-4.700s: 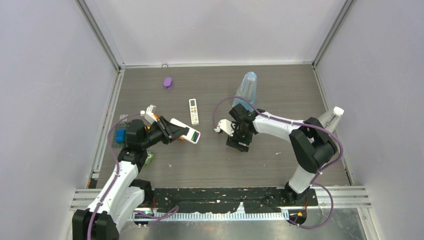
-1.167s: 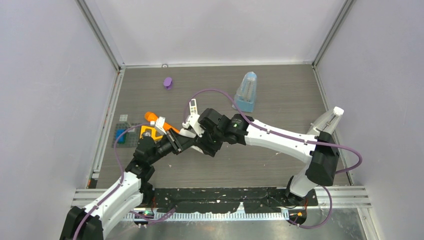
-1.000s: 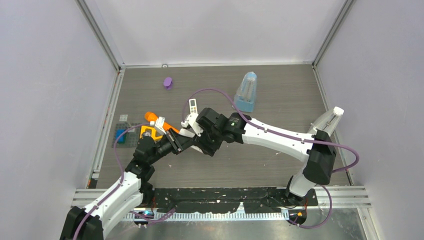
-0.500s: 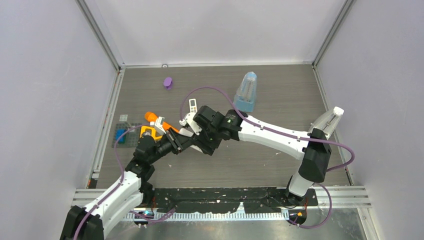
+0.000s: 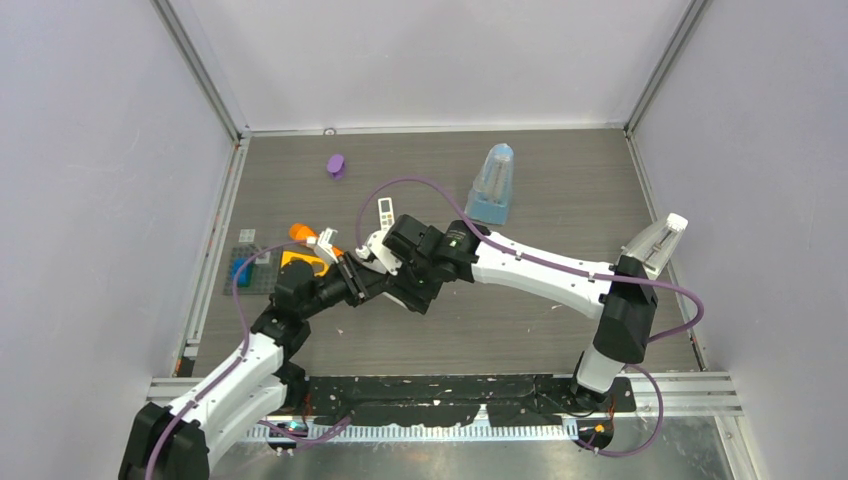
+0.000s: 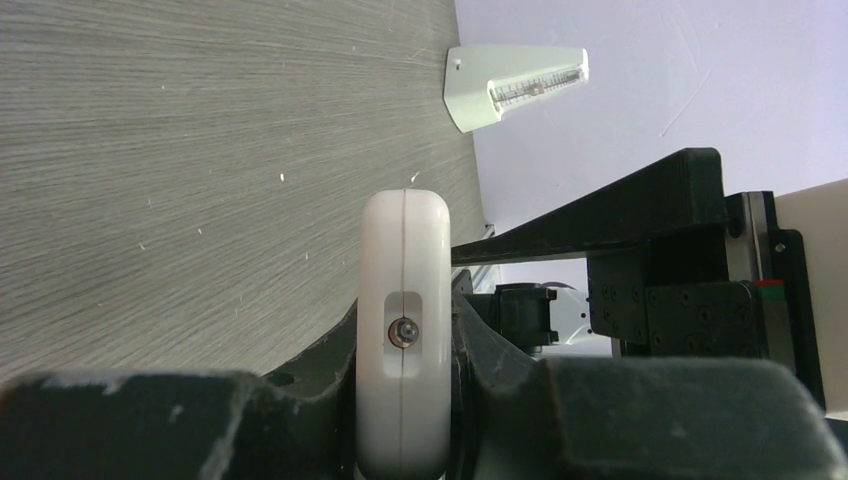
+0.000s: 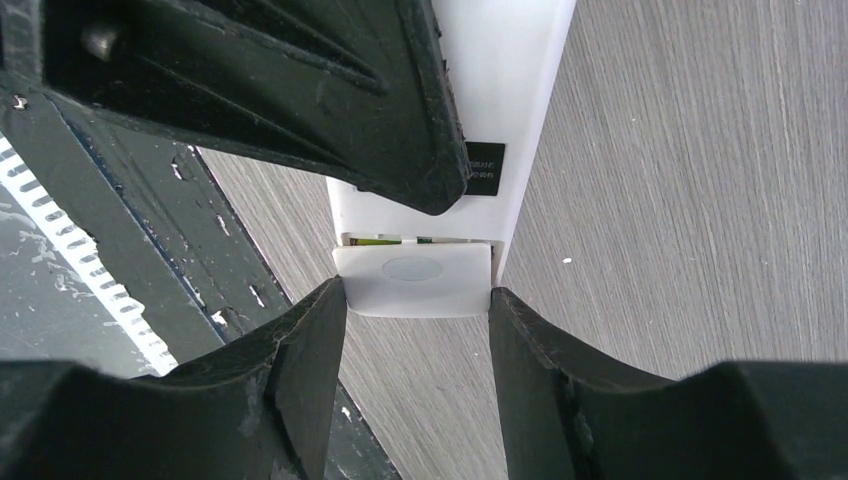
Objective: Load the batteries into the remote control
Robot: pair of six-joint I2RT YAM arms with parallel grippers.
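My left gripper [image 5: 352,284] is shut on a white remote [image 6: 403,260], seen edge-on between its fingers in the left wrist view. My right gripper [image 5: 398,287] meets it from the right. In the right wrist view the right fingertips [image 7: 325,310] clamp the sides of the remote's white battery cover [image 7: 415,283], which stands slightly off the remote body [image 7: 500,90]. A sliver of green and yellow battery [image 7: 385,239] shows in the gap. In the top view the held remote is mostly hidden by both grippers.
A second small white remote [image 5: 386,212] lies just beyond the grippers. An orange object [image 5: 303,236] and a blue block [image 5: 240,270] are at the left. A purple piece [image 5: 336,165] and a clear, blue-based container [image 5: 492,185] stand farther back. A white gauge [image 5: 657,240] is at the right.
The right arm swung left across the table to the remote held by my left gripper. In the last second both grippers, joined on the remote, stayed nearly still.
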